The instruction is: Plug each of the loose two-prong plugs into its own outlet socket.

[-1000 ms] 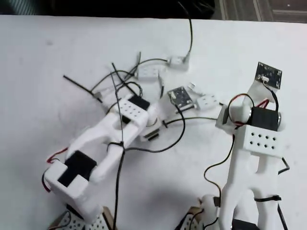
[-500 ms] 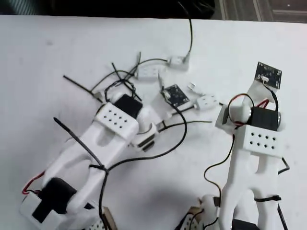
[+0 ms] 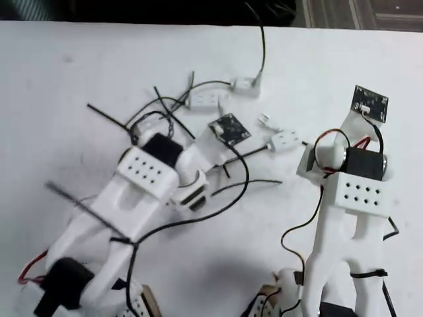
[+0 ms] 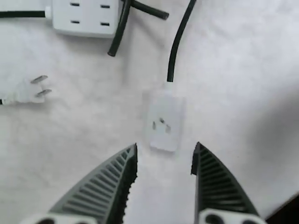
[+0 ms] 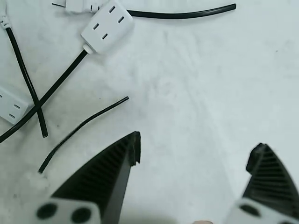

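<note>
Left gripper (image 4: 166,147) is partly open and empty, its tips at the near end of a single outlet socket (image 4: 163,122) lying flat on the bench (image 4: 243,70). The right gripper (image 5: 197,142) is spread wide and empty over bare bench. Risk: the socket looks light and is tethered by a stiff black cord (image 4: 177,42), so an off-centre closure would likely skid or twist it, and crossed cords could drag neighbouring pieces. Count, left wrist view: one loose two-prong plug (image 4: 33,88) lying apart from the socket, one single socket, one multi-outlet block (image 4: 86,18); high view: three white outlet blocks (image 3: 205,99) (image 3: 244,84) (image 3: 285,140).
</note>
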